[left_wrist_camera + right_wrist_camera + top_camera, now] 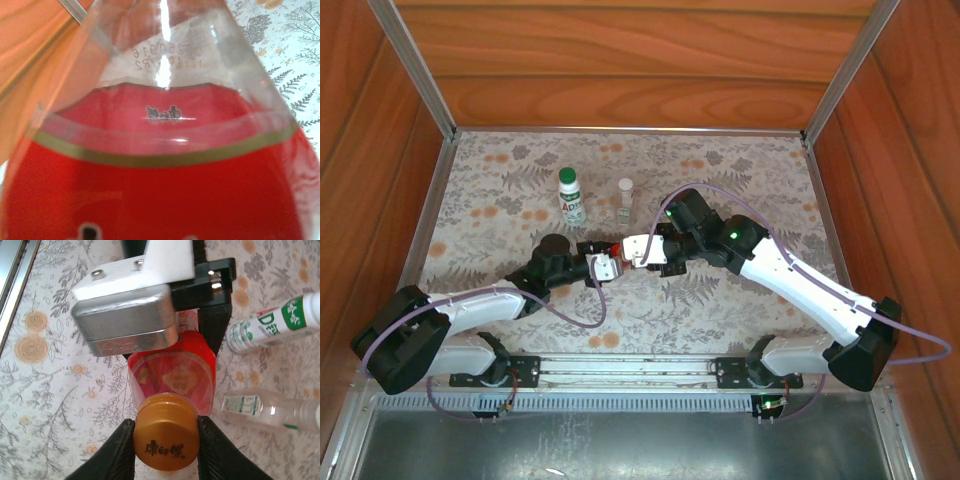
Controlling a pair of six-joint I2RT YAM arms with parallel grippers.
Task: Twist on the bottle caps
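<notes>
Orange cap (167, 445) front and centre: it sits at the mouth end of the red bottle (172, 372), pinched on both sides by the dark fingers (120, 455) of the right gripper (167, 440), and the printed characters on its top face the right wrist camera. How far it is threaded on, I cannot tell. The red bottle is held tilted, cap end up, above the surface (720, 310), mid-mat, with the left gripper (175, 320) clamped across its body, a metal pad on one side and a black jaw on the other. From the left wrist camera the bottle's clear shoulder and red label (160, 190) press right up to the lens. In the top view the two grippers meet nose to nose, the left gripper (605, 265) on the bottle and the right gripper (635, 250) at its cap end. Just behind them, towards the far side of the mat, the white bottle (572, 200) stands upright with the green cap (567, 175) on top, and beside it on the right the tiny clear bottle (625, 200) stands with the white cap (625, 184) on it. Both stand apart from the grippers.
</notes>
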